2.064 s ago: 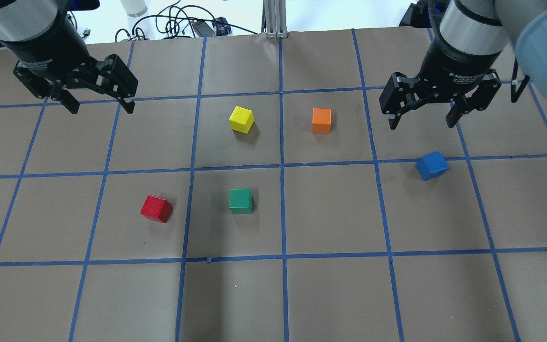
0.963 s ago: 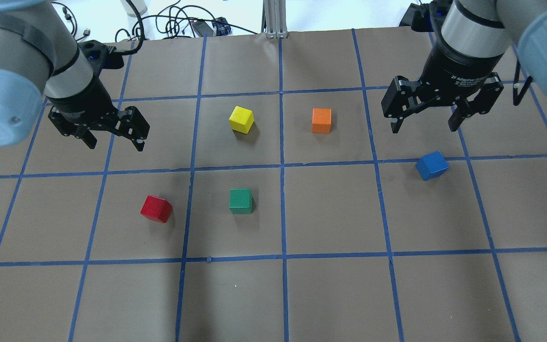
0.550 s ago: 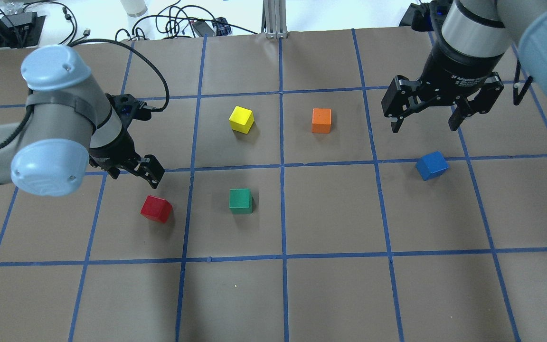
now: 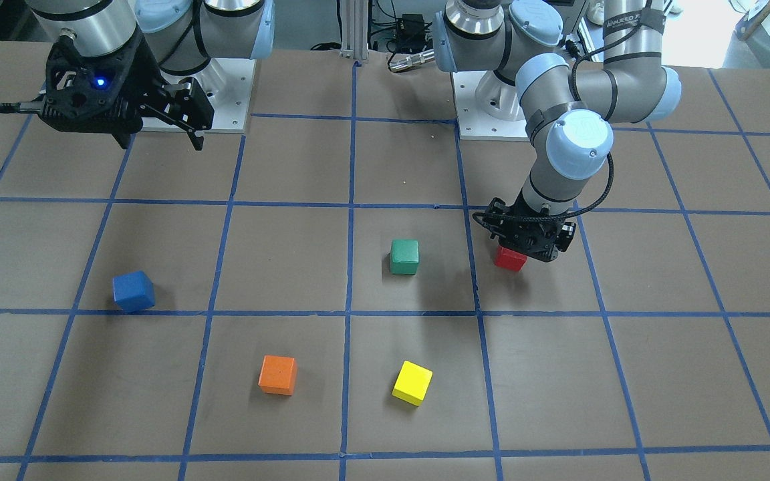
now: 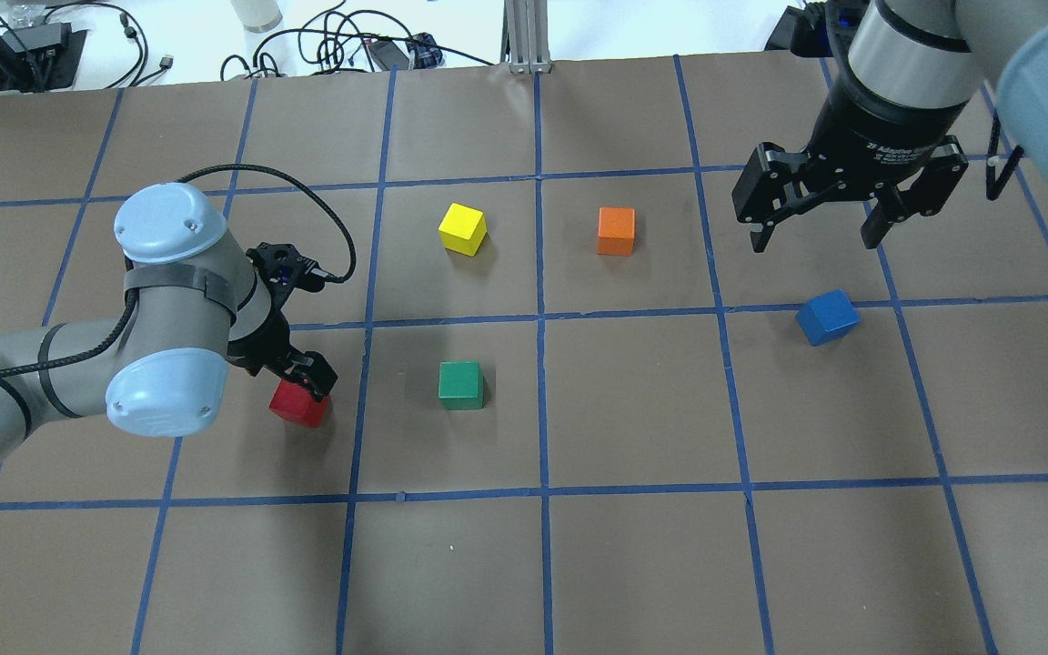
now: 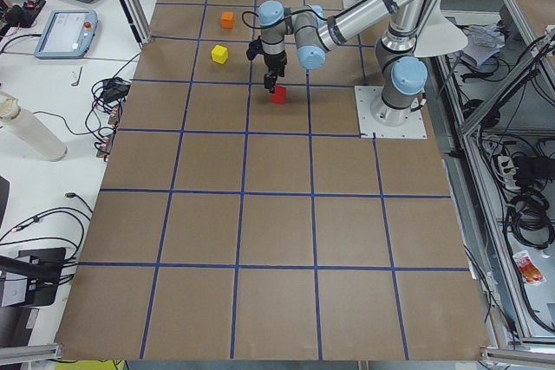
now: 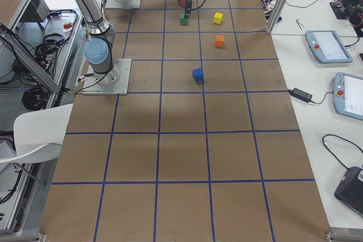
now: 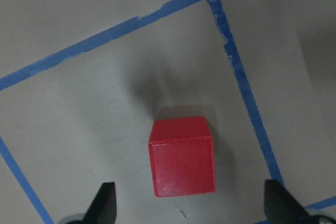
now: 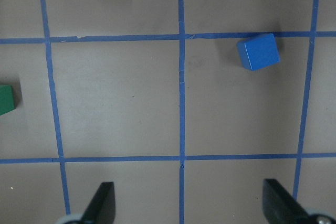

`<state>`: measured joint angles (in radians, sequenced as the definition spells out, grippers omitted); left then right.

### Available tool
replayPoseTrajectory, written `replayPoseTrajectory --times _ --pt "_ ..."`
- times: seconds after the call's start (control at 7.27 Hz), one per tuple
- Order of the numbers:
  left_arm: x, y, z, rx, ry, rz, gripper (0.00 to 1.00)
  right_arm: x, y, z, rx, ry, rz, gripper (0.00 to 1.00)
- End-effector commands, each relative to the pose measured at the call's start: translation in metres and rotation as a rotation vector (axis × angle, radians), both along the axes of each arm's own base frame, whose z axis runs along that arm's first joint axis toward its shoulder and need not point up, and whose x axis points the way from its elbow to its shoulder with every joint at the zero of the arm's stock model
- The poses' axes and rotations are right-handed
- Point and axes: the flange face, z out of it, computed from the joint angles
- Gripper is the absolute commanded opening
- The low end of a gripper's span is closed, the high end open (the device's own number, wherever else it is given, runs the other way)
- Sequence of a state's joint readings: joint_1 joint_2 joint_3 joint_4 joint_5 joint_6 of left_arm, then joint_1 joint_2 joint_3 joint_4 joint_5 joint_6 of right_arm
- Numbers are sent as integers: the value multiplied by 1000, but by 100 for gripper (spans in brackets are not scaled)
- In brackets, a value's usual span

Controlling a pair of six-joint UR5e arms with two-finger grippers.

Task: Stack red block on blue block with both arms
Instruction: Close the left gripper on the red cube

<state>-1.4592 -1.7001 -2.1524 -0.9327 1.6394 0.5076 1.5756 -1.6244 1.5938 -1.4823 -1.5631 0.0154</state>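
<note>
Fingers (image 8: 105, 203) spread above red block (image 8: 181, 156)

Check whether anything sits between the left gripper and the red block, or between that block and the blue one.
Nothing stands between the left gripper and the red block: it lies below the open fingers. The green block sits on the straight line to the blue block, so carrying low would likely hit it.

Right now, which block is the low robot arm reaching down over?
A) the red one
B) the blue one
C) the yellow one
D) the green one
A: the left end effector hangs open right above the red block, with a gap on each side of the block.
</note>
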Motion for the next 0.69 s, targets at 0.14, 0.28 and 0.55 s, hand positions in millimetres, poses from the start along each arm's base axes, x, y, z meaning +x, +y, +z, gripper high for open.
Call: replayPoseTrajectory --times 0.14,0.28,0.55 --pt "14 5 -29 -10 1 60 100 0 -1 1 -6 -1 -2 100" --pt "13 11 -39 -34 -7 148 95 -1 -1 1 -6 0 -3 100" --pt "12 9 -39 -51 -7 172 22 -1 -1 1 -6 -3 -5 100"
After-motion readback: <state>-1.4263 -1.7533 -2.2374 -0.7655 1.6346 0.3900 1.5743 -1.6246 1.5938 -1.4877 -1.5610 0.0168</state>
